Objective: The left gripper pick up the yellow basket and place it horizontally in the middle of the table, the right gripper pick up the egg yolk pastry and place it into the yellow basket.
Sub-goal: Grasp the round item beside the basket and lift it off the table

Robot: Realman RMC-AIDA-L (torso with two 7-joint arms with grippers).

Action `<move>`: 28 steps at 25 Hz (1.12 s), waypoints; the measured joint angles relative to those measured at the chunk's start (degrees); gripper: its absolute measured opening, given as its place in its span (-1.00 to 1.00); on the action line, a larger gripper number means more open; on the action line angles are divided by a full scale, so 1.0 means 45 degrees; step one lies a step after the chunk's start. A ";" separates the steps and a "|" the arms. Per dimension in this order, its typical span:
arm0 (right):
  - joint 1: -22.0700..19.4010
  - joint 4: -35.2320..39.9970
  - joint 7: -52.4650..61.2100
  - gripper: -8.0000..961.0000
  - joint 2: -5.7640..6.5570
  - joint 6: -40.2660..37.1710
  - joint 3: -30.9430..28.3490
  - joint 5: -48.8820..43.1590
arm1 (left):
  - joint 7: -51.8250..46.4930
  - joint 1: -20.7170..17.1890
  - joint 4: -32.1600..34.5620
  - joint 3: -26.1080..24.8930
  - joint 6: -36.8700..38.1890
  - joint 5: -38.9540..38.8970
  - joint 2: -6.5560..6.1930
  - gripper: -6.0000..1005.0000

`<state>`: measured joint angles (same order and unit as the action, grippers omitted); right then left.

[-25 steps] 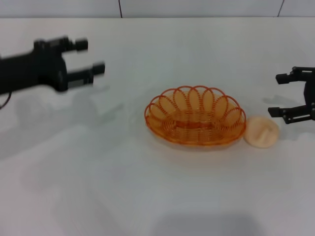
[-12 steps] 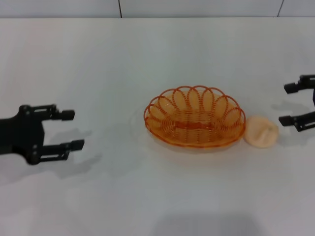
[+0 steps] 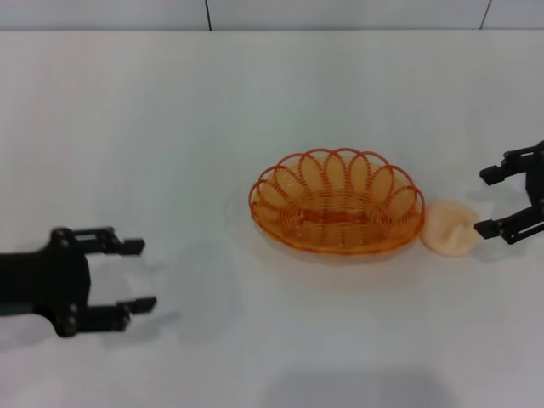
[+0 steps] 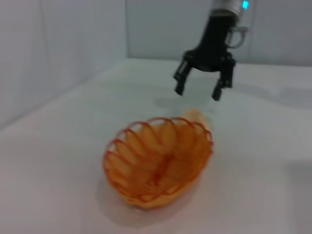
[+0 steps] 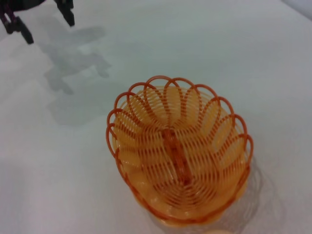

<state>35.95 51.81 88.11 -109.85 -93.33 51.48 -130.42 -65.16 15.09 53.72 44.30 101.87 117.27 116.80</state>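
So the yellow basket [image 3: 337, 202] sits upright near the middle of the table [image 3: 255, 102], long side running across the head view, nothing inside it. The egg yolk pastry [image 3: 450, 227] is on the table right against the basket's right end, looks like it's touching the rim or very nearly. The right gripper [image 3: 493, 202] is just to the right of the pastry with its fingers spread wide and nothing between them; the nearer fingertip is close to the pastry's edge but I can't say it's touching. The left gripper [image 3: 140, 274] is way off on the left side, well apart from the basket, fingers also spread apart and empty, pointing toward the basket.
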 joint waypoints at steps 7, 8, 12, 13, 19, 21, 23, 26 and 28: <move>0.0073 -0.0001 0.0114 0.74 -0.0385 0.0350 0.0646 -0.0123 | 0.0402 0.0186 0.0000 0.0031 0.0000 0.0874 0.0476 0.41; 0.0060 -0.0006 0.0123 0.73 -0.0424 0.0424 0.0733 -0.0125 | 0.0510 0.0163 0.0000 0.0034 0.0010 0.0814 0.0489 0.41; 0.0028 -0.0049 0.0269 0.70 -0.0597 0.0858 0.1069 -0.0361 | 0.0856 0.0075 0.0000 0.0012 0.0018 0.0516 0.0501 0.41; 0.0038 -0.0077 0.0290 0.70 -0.0646 0.0933 0.1091 -0.0492 | 0.0965 0.0036 0.0000 0.0002 0.0026 0.0381 0.0503 0.41; 0.0041 -0.0101 0.0295 0.58 -0.0705 0.1076 0.1062 -0.0738 | 0.1432 -0.0257 -0.0004 -0.0104 0.0121 -0.0573 0.0465 0.40; -0.0008 -0.0060 0.0280 0.50 -0.0705 0.1166 0.1011 -0.0734 | 0.1433 -0.0298 -0.0004 -0.0119 0.0158 -0.0676 0.0438 0.40; -0.0051 -0.0024 0.0232 0.41 -0.0706 0.1286 0.0987 -0.0695 | 0.1403 -0.0301 -0.0005 -0.0120 0.0172 -0.0684 0.0438 0.40; -0.0084 -0.0001 0.0188 0.28 -0.0697 0.1402 0.0979 -0.0654 | 0.1400 -0.0306 -0.0005 -0.0120 0.0176 -0.0685 0.0456 0.40; -0.0084 0.0014 0.0170 0.16 -0.0682 0.1411 0.0968 -0.0648 | 0.1404 -0.0306 -0.0005 -0.0120 0.0164 -0.0684 0.0467 0.40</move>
<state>35.57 51.87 88.88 -112.92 -86.98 55.84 -133.34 -58.84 13.71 53.70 43.76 102.61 114.19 118.90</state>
